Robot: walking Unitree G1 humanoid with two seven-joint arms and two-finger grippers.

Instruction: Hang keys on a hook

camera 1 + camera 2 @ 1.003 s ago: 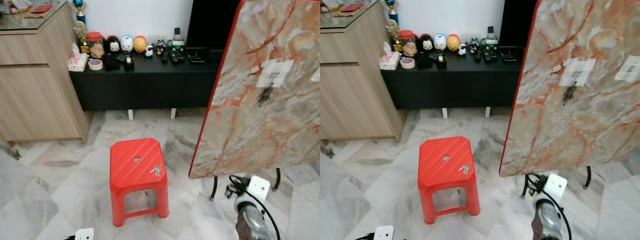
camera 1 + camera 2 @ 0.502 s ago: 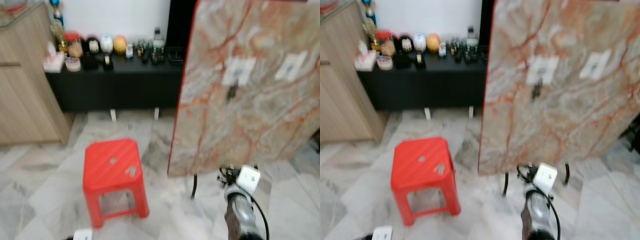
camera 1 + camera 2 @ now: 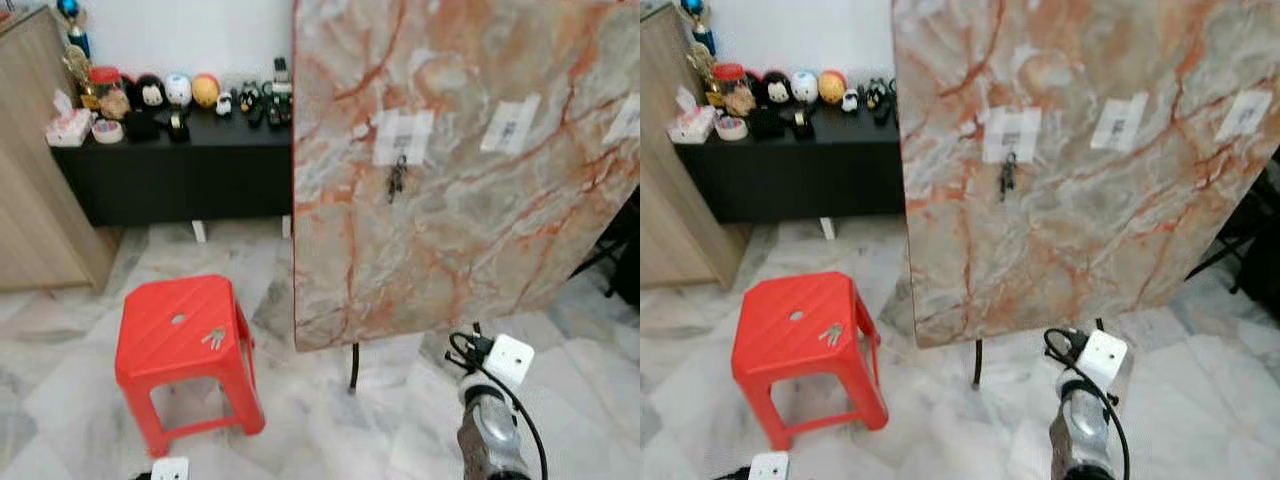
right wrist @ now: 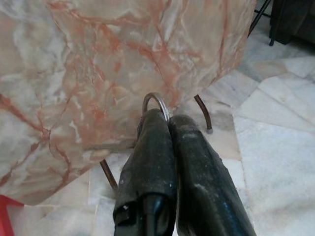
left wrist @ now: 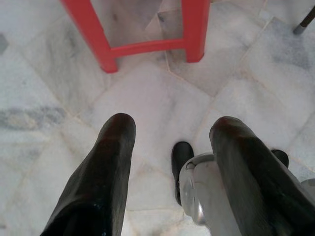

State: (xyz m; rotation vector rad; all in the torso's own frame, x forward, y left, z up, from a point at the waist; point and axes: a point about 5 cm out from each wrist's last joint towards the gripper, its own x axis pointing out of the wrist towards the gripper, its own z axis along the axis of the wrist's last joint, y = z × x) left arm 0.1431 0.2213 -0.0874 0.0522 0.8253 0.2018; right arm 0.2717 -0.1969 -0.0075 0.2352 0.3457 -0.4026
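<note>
1. Red stool [image 3: 185, 330] stood left of the marble board [image 3: 470, 230], loose keys [image 3: 213, 339] lying on its seat.
2. Left gripper [image 5: 167, 147] hung near the stool's legs, fingers spread apart.
3. On the board, a hook [image 3: 398, 160] carried other keys [image 3: 396, 182].
4. Right gripper [image 4: 167, 123], below the board, pinched a key ring [image 4: 156, 102].

Even, soft indoor light, bright enough throughout; no hard glare. Head views slightly soft, mild blur all over, fine detail on the marble board [image 3: 460, 170] smeared. Red stool [image 3: 185, 345] throws a faint shadow on the pale floor [image 3: 300, 420] beneath it. Left wrist view: fingers [image 5: 101, 182] close to lens, dark, out of focus. Right wrist view sharper on the board [image 4: 113, 64], fingers [image 4: 152, 162] catching dull sheen.
</note>
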